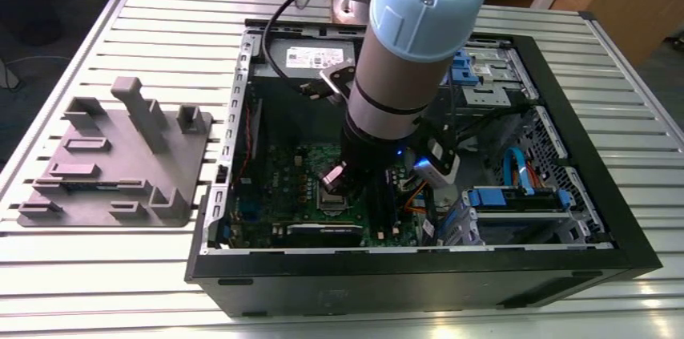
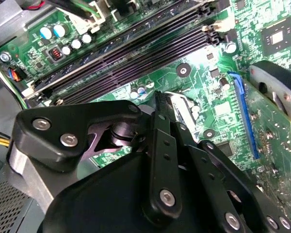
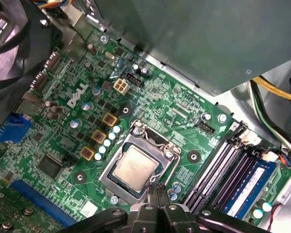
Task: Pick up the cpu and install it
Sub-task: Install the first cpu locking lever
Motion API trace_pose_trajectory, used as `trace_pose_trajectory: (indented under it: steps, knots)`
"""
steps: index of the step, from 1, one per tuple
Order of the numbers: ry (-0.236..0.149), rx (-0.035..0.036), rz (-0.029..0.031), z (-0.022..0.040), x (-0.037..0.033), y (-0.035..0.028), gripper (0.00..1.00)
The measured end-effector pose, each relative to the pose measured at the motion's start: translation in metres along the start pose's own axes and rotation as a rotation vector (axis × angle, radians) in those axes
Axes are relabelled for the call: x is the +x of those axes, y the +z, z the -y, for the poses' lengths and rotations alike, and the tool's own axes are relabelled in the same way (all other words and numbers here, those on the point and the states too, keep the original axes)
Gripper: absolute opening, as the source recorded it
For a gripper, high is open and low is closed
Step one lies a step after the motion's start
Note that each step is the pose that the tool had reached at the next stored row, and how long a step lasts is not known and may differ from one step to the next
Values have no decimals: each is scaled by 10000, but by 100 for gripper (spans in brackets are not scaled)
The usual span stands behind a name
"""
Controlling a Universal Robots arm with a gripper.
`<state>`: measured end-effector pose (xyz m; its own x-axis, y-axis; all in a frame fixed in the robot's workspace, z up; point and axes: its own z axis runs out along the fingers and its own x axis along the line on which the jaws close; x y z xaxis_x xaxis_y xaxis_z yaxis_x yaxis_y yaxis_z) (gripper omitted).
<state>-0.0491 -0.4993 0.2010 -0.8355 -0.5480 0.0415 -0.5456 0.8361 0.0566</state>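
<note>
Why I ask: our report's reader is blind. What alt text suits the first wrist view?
The silver-grey cpu lies flat inside its metal-framed socket on the green motherboard. The dark tool is close to one edge of the socket, with the memory slots beside it.

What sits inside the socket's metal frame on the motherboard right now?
The cpu lies flat inside the metal frame, silver top facing up. Whatever is beneath the chip is covered by it and cannot be seen.

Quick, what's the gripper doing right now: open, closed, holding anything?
Gripper: closed, holding nothing. The cpu lies in the socket, not between the fingers.
</note>
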Motion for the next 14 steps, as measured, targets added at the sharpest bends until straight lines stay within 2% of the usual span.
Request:
trace_pose_trajectory:
  steps: [14]
  knots:
    - [35, 21, 29, 41, 20, 91, 10]
